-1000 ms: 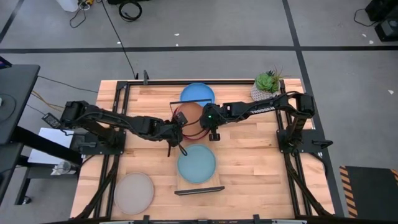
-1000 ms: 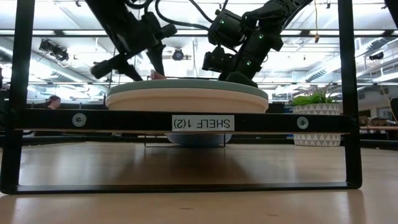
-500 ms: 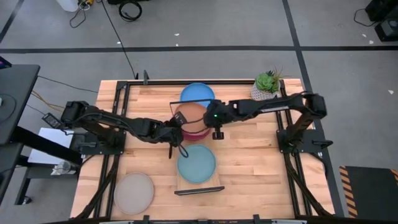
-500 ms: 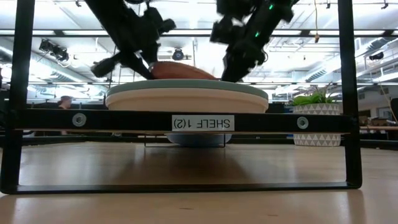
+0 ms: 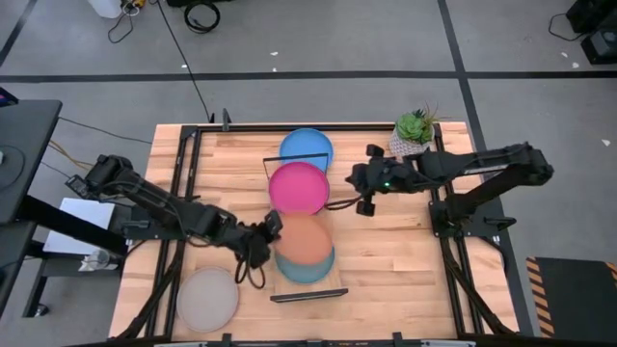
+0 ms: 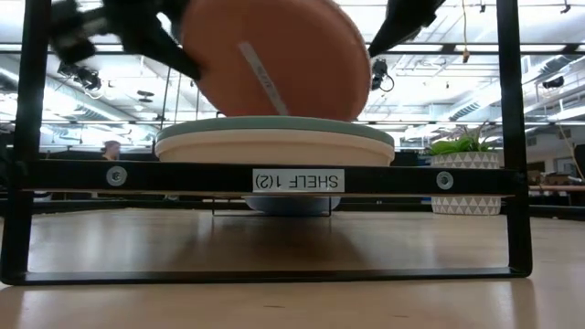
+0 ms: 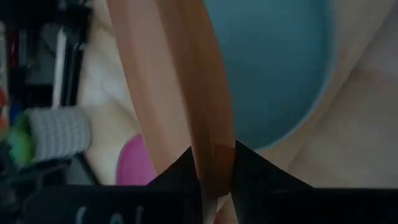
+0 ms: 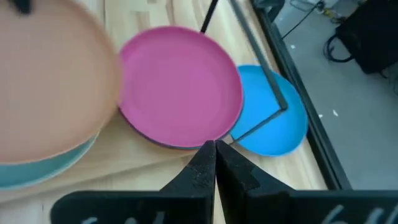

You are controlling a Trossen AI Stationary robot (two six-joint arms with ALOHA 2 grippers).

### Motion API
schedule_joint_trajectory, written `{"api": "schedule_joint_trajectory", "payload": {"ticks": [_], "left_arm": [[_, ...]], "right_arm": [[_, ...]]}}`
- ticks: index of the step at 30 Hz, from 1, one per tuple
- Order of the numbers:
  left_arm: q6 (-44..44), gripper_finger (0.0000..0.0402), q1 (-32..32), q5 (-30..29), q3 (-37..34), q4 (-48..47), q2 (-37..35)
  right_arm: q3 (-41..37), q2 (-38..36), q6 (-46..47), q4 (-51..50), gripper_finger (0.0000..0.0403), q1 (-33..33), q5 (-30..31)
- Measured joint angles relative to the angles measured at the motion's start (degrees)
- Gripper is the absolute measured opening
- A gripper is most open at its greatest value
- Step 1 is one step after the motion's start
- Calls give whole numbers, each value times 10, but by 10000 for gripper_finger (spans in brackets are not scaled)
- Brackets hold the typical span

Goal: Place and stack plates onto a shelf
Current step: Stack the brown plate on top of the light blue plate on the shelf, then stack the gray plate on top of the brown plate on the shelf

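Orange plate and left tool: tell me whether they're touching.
Touching. The left wrist view shows the left tool closed on the orange plate, the plate's rim pinched between its two dark fingers; the high view agrees.

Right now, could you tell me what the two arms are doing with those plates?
The left gripper is clamped on the edge of the orange plate and holds it tilted just above the light blue plate that lies on the shelf. The right gripper is shut and empty, hanging beside the pink plate, which lies on the shelf in front of the blue plate. A grey plate lies on the table off to the left.
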Motion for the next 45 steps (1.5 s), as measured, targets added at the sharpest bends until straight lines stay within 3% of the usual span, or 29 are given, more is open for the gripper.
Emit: {"api": "schedule_joint_trajectory", "payload": {"ticks": [11,21,26,31,37,40,45], "left_arm": [[-64,72,-38,40,-1,8,29],[-151,188,-32,62,-2,74,52],[-274,204,-23,90,-1,44,46],[-412,191,-25,94,-1,-9,43],[-688,171,-47,140,4,-128,31],[-812,162,-78,163,-20,-158,37],[-930,152,-127,169,-82,-159,40]], "right_arm": [[-42,-26,31,17,18,14,3],[-74,-10,30,75,18,14,-7],[-87,-9,29,84,18,18,-53],[-102,-9,13,87,18,30,-61],[-140,-9,1,121,18,43,-61],[-171,-9,-21,166,18,51,-61],[-209,-9,-61,239,18,56,-64]]}}
